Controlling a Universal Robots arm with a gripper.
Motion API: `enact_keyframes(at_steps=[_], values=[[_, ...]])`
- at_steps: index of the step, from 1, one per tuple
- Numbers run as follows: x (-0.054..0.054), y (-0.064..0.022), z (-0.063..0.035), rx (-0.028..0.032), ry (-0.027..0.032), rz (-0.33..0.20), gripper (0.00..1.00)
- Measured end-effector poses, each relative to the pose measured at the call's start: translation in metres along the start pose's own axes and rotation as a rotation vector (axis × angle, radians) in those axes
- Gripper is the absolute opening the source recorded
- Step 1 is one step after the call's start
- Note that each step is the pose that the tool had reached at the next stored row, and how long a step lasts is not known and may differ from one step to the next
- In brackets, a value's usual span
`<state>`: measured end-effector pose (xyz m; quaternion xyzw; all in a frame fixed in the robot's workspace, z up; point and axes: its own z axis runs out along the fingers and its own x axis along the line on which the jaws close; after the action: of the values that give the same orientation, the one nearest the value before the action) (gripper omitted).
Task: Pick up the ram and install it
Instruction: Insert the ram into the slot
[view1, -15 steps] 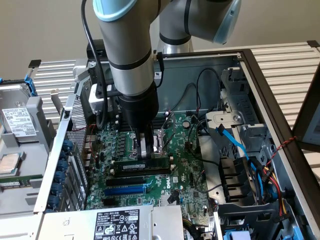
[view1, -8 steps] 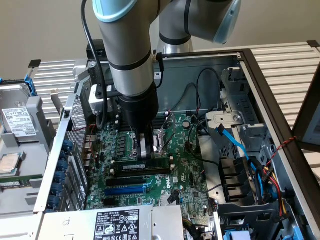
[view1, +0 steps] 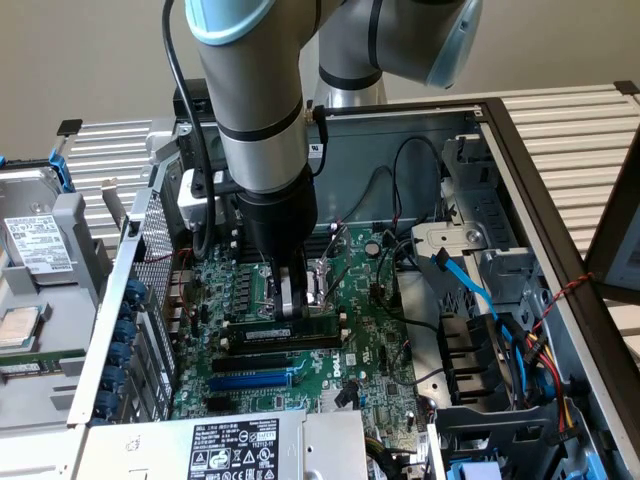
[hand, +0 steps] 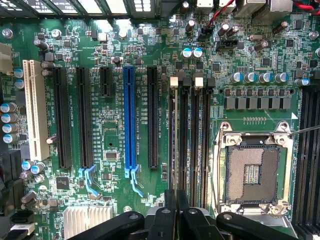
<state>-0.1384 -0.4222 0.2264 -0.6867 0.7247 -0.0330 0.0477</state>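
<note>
clamping, seemingly, the ram (view1: 288, 332), hand (hand: 176, 200) nearly closed, wrist view reveals cpu socket (hand: 252, 172)

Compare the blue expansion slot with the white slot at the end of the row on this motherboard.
The blue expansion slot is narrow; the white slot is clearly wider. The blue expansion slot sits between black slots, while the white slot ends the row beside capacitors. The blue expansion slot has a pale blue latch at one end; the white slot shows none. Both are empty, parallel and similar in length.
</note>
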Motion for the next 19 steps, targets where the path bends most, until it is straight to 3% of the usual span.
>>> enact_keyframes(at_steps=[5, 6, 15, 19], values=[[0.0000, 0.0000, 0.0000, 0.0000, 0.0000, 0.000, 0.14], [0.0000, 0.0000, 0.0000, 0.0000, -0.0001, 0.000, 0.20], [0.0000, 0.0000, -0.0002, 0.0001, -0.0002, 0.000, 0.20], [-0.0001, -0.0006, -0.0048, 0.0001, -0.0007, 0.000, 0.20]])
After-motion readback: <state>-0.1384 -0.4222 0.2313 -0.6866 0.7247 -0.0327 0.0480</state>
